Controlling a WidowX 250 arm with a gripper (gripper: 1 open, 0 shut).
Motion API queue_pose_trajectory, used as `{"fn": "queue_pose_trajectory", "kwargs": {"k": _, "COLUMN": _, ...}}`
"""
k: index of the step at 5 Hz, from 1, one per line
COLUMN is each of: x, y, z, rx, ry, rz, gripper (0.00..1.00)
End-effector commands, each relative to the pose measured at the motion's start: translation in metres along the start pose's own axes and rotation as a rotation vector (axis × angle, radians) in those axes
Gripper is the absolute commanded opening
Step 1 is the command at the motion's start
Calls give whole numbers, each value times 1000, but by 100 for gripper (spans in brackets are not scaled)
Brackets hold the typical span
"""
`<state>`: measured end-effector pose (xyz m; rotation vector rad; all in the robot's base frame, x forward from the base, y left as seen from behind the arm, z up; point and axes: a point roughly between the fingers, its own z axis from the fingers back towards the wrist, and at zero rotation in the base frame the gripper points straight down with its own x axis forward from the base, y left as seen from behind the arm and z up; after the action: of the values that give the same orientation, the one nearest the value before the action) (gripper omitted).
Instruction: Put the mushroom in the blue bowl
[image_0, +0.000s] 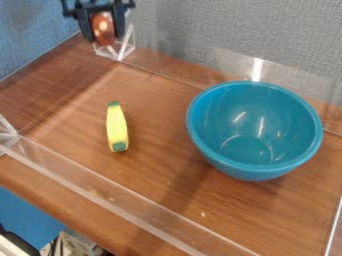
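Note:
At the top left of the camera view, my gripper (102, 30) hangs well above the table, pointing down, shut on the mushroom (102, 31). Its reddish-brown cap shows between the dark fingers. The blue bowl (254, 129), large, teal and glossy, stands on the wooden table at the right with nothing in it. The gripper is far to the left of the bowl and behind it.
A yellow elongated piece with a green tip (118, 127) lies on the table left of the bowl. Clear acrylic walls (134, 45) ring the wooden table top, with a low clear front wall (120, 200) near the front edge.

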<state>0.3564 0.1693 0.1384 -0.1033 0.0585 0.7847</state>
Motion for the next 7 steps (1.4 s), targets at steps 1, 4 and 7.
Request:
{"fn": "queue_pose_trajectory", "kwargs": {"k": 1, "x": -31, "y": -35, "z": 51, "rx": -42, "ry": -85, "rz": -88, "gripper": 0}}
{"fn": "queue_pose_trajectory", "kwargs": {"k": 4, "x": -84, "y": -79, "z": 34, "rx": -63, "ry": -110, "rz": -63, "gripper": 0}}
{"fn": "queue_pose_trajectory", "kwargs": {"k": 7, "x": -101, "y": -86, "z": 34, "rx": -72, "ry": -172, "rz": 6, "gripper": 0}}
